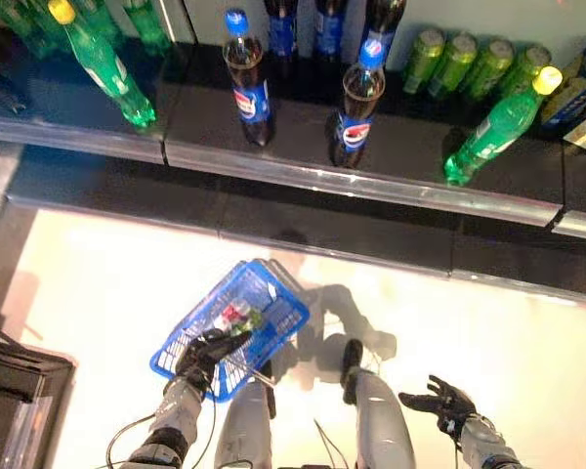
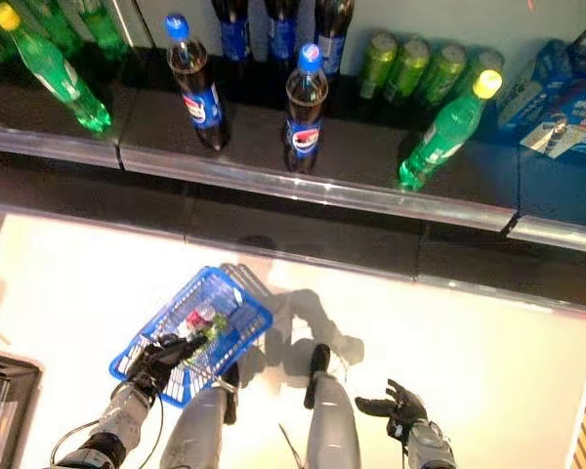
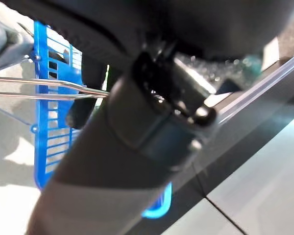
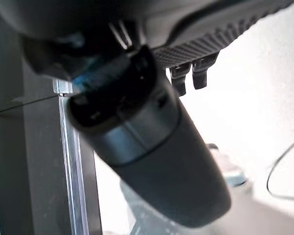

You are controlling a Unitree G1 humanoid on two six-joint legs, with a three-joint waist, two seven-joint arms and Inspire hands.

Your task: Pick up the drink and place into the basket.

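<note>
Your left hand (image 1: 203, 357) was curled round the wire handle (image 3: 44, 88) of the blue basket (image 1: 273, 327), which hung low over the pale floor (image 1: 98, 283) in front of the shelf (image 1: 371, 181). Your right hand (image 1: 439, 403) hung at the other side with its fingers spread and nothing in them. Small items (image 1: 236, 315), one with red and clear parts and one green, already lay inside the basket near your left hand; the cola bottles (image 1: 249, 78) and the green bottle (image 1: 498, 122) stood untouched on the shelf, with a row of green cans (image 1: 469, 63) behind them. Judged from this, the next drink was still to be picked up. The main risk was the basket tipping: it hung from one hand at a slant, and a sudden swing of that arm could have rolled the items toward the low side or over the rim. Reaching your free hand up for another bottle could also have knocked the one standing at the shelf's front edge. The head views showed both hands, the basket's contents and part of the shelf; the left wrist view added only the close look at the handle and blue mesh beside the dark hand, while the right wrist view showed no drink at all, just the hand's bulk, floor and the shelf's clear edge strip (image 4: 71, 161).
</note>
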